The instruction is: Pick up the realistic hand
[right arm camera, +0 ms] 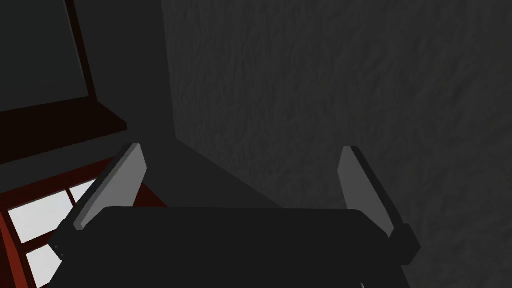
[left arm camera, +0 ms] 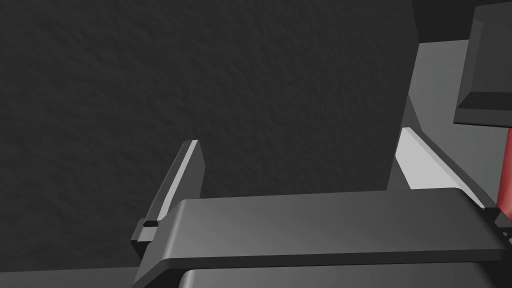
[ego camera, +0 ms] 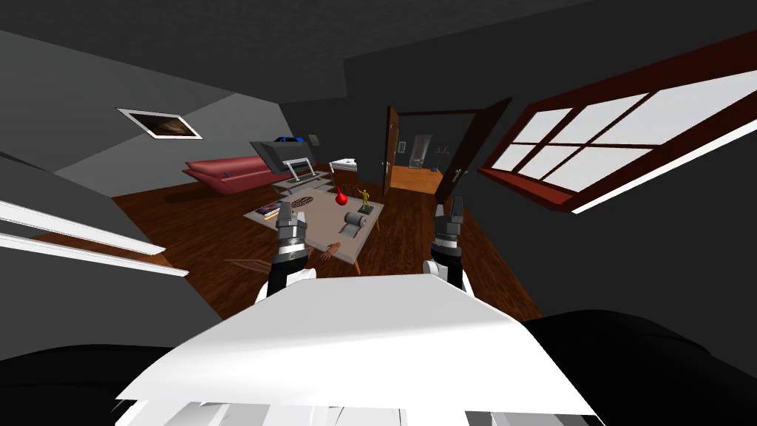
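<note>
Our left gripper [ego camera: 290, 209] and right gripper [ego camera: 451, 205] are raised ahead of us, each with its 2 flat blades apart. The realistic hand [ego camera: 330, 251], brownish with its fingers splayed, lies at the near edge of the pale low table [ego camera: 325, 218]. Farther back stand a rounded red vase [ego camera: 341, 197] and a grey roll [ego camera: 355, 220].

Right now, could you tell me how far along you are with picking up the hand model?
Done: nothing grasped; the realistic hand lies at the low table's near edge. Under way: left gripper and right gripper hover open, short of it. Remaining: reach down, close, lift.
</note>
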Motion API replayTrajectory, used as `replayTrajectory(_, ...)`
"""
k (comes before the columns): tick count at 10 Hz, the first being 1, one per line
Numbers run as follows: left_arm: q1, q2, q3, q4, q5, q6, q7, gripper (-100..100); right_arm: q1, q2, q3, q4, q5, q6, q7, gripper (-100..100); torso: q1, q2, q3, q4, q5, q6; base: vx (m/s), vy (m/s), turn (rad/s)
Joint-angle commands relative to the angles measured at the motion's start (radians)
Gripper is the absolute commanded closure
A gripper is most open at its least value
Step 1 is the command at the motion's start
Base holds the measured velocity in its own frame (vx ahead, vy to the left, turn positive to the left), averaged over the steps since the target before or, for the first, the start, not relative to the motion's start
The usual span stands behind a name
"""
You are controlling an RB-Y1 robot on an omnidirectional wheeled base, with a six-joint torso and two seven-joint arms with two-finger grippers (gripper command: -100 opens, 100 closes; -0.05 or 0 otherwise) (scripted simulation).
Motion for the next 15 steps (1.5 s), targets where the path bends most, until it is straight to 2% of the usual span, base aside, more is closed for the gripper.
replayTrajectory(1,-0.008,0.032,0.002,0.014,0.001,0.003,-0.001,-100,0.0,0.0,0.0,0.0,0.0,0.0,0.0,0,0.0,0.0,0.0,0.0,0.0,0.0,-0.006,-0.014,-0.012)
replayTrajectory(4,-0.036,0.102,0.008,0.07,0.004,0.018,-0.004,-100,0.0,0.0,0.0,0.0,0.0,0.0,0.0,0,-0.002,0.001,0.001,0.0,0.0,0.0,-0.023,-0.046,-0.021)
replayTrajectory(8,-0.096,0.173,0.023,0.183,0.014,0.051,-0.011,-100,0.0,0.0,0.0,0.0,0.0,0.0,0.0,0,-0.006,0.001,0.0,0.0,-0.001,0.0,-0.02,-0.088,-0.028)
replayTrajectory(9,-0.096,0.173,0.023,0.193,0.014,0.051,-0.011,-100,0.0,0.0,0.0,0.0,0.0,0.0,0.0,0,-0.007,0.001,0.001,0.0,-0.002,0.0,-0.031,-0.064,-0.007)
replayTrajectory(11,-0.134,0.197,0.031,0.259,0.02,0.072,-0.014,-100,0.0,0.0,0.0,0.0,0.0,0.0,0.0,0,-0.004,0.002,0.001,0.0,-0.001,0.0,-0.028,-0.066,-0.035)
replayTrajectory(12,-0.134,0.197,0.031,0.271,0.02,0.072,-0.014,-100,0.0,0.0,0.0,0.0,0.0,0.0,0.0,0,-0.005,0.002,0.001,0.0,-0.001,0.0,-0.014,-0.054,-0.006)
replayTrajectory(14,-0.178,0.216,0.042,0.339,0.03,0.097,-0.015,-100,0.0,0.0,0.0,0.0,0.0,0.0,0.0,0,-0.003,0.0,0.0,0.0,-0.001,0.0,-0.008,-0.061,-0.027)
replayTrajectory(15,-0.178,0.216,0.042,0.359,0.03,0.097,-0.015,-100,0.0,0.0,0.0,0.0,0.0,0.0,0.0,0,-0.005,0.0,0.0,0.0,-0.001,0.0,-0.016,-0.071,-0.009)
